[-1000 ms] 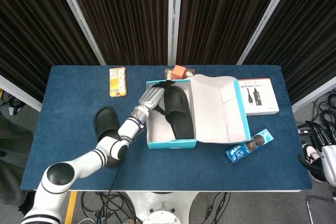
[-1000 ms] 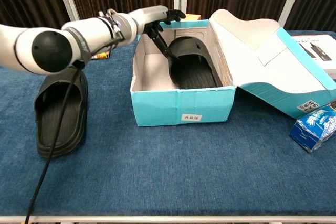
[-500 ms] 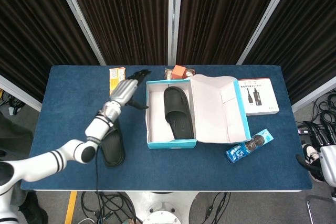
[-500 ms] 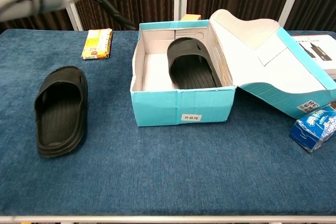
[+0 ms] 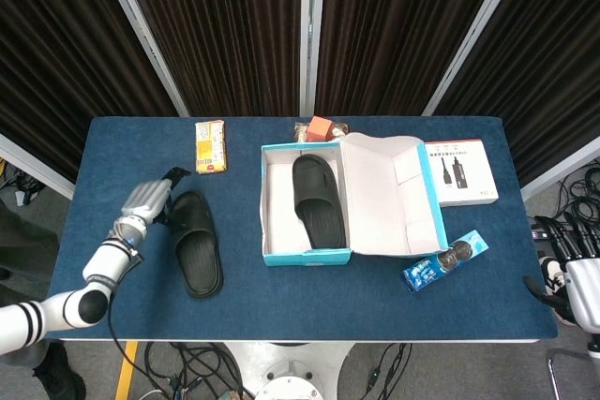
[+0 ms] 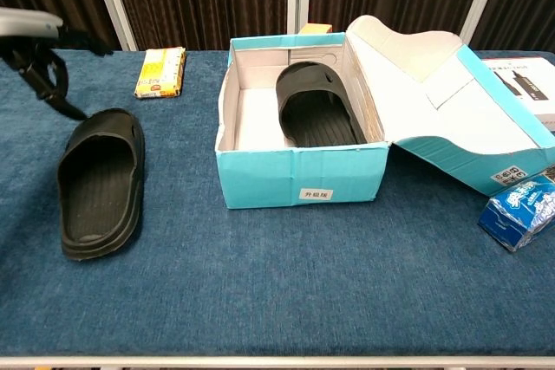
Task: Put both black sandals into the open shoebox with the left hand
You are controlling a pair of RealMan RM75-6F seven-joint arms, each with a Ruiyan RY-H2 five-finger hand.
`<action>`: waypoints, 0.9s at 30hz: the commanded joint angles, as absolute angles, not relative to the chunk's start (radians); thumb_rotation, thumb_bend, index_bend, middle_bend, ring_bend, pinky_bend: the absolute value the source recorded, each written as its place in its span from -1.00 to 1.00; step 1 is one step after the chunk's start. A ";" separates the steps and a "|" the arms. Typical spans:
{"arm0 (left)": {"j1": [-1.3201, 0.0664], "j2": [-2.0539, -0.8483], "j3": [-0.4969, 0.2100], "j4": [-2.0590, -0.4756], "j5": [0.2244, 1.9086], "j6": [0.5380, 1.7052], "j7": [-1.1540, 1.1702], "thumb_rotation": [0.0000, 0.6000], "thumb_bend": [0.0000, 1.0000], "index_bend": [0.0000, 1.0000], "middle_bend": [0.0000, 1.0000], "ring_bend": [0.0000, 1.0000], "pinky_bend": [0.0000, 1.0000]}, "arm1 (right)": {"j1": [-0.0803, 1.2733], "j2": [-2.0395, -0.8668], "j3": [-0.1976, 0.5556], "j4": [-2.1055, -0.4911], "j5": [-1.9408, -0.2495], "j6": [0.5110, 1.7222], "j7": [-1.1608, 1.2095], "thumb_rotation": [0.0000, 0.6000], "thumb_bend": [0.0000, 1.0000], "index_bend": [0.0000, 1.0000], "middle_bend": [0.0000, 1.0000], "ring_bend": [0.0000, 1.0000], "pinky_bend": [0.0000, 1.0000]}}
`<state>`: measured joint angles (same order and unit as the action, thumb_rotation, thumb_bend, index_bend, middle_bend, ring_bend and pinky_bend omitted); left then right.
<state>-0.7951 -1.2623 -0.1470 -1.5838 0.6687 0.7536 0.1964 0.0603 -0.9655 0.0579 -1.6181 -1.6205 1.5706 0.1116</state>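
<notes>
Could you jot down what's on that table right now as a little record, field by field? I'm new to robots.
Sandal in box: one black sandal lies inside the open shoebox, on its right side.
Sandal outside: second black sandal lies flat on the blue table, left of the shoebox.
Left hand: left hand hovers beside the outside sandal's far end, holding nothing.
Right hand: right hand at the table's right edge, away from the sandals; its fingers too unclear to judge.
Other items: yellow packet, white box, blue packet.
Progress: one sandal remains to be boxed.
</notes>
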 commanded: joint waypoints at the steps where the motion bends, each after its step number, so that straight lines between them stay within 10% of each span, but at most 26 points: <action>1: -0.820 -1.257 -0.119 -1.607 0.597 0.728 0.236 1.00 -1.00 -0.84 -0.89 0.10 0.16 | 0.060 -0.967 0.057 -1.618 -1.623 1.575 0.111 1.00 -0.78 -0.82 -0.71 -1.00 -0.83; 27: -1.041 -1.347 -0.018 -1.521 0.161 0.671 0.371 1.00 -1.00 -0.93 -0.91 0.15 0.16 | 0.046 -0.978 0.051 -1.589 -1.615 1.590 0.146 1.00 -0.78 -0.82 -0.71 -1.00 -0.83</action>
<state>-1.0350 -1.3399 -0.0190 -1.5278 0.1696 0.6667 0.3735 0.0459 -0.9775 0.0506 -1.5887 -1.6152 1.5895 0.1456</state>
